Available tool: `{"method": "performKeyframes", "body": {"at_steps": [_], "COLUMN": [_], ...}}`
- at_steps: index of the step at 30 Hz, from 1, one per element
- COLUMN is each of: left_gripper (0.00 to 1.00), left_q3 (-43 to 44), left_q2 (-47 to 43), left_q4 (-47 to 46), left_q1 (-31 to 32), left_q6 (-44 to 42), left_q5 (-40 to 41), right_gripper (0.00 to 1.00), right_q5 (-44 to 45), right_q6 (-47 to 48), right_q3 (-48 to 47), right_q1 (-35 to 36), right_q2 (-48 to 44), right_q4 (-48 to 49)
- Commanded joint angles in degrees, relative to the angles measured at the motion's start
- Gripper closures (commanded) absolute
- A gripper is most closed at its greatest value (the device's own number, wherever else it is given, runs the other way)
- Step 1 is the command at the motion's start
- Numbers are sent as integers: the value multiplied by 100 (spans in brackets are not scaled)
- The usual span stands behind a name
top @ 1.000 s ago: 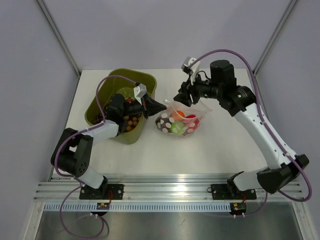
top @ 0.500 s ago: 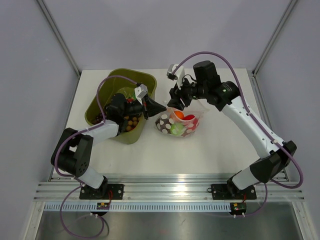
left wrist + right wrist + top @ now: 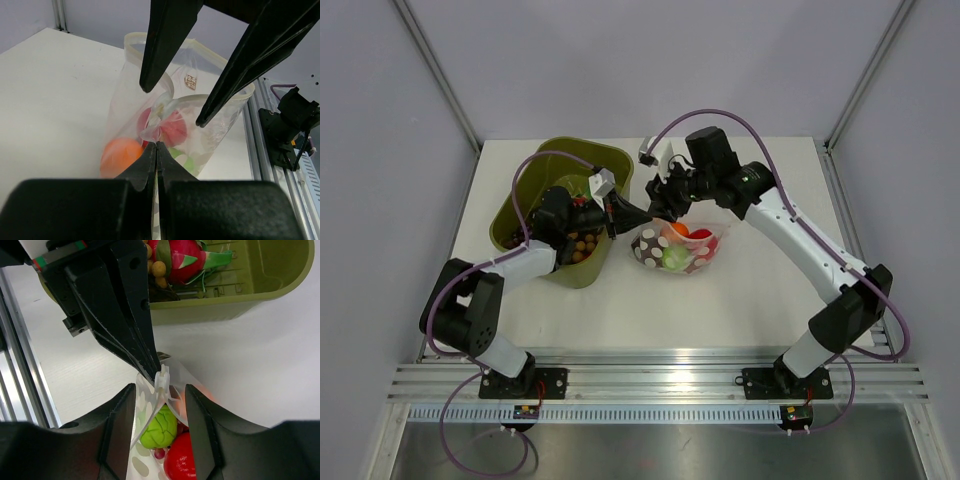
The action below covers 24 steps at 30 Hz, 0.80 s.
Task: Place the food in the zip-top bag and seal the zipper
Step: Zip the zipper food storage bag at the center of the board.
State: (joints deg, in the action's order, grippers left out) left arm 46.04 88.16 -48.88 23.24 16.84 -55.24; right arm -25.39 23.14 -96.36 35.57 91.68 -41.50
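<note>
Two end effectors, one zip-top bag [image 3: 696, 256]: left end effector [image 3: 644, 213] clenches it, right end effector [image 3: 659, 198] released.

Top view taken from high above near edge, looking down on whole table [image 3: 740, 290]. Wrist views taken close, low, from opposite sides, facing each other. Shared by all three: bag [image 3: 680, 245].

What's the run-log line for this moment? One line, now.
left gripper: shut on bag edge | right gripper: open, straddling bag top | food: in bag | zipper: unsealed
</note>
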Motion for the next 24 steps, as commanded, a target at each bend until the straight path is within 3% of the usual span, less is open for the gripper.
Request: {"method": "performKeyframes", "body": {"at_steps": [1, 4, 5, 10, 17, 19, 22, 24], "left_gripper": [100, 100, 100, 100, 100, 99, 66, 61], "left_q3": [159, 151, 151, 124, 116, 185, 703, 1132], "left_q2": [-255, -264, -273, -291, -317, -299, -185, -168], "left_q4": [-236, -245, -245, -253, -165, -95, 719, 1878], "left_q1": [22, 22, 31, 40, 31, 22, -39, -74], "left_q6": [-164, -164, -164, -181, -225, -348, -383, -906], "left_q5": [49, 31, 31, 31, -30, -527, -1048, -1146], "right_gripper": [50, 56, 64, 87, 94, 96, 100, 100], "right_q5": [139, 183, 201, 236, 210, 201, 227, 201], "right_q6": [15, 7, -19, -81, -108, -64, 6, 77], "right_q3": [-182, -234, -243, -244, -41, 20, 134, 213], "right_q1": [125, 143, 143, 143, 143, 143, 143, 134], "right_q2": [25, 104, 139, 166, -9, -53, -150, -238], "right_q4": [124, 124, 133, 194, 361, 379, 440, 449]}}
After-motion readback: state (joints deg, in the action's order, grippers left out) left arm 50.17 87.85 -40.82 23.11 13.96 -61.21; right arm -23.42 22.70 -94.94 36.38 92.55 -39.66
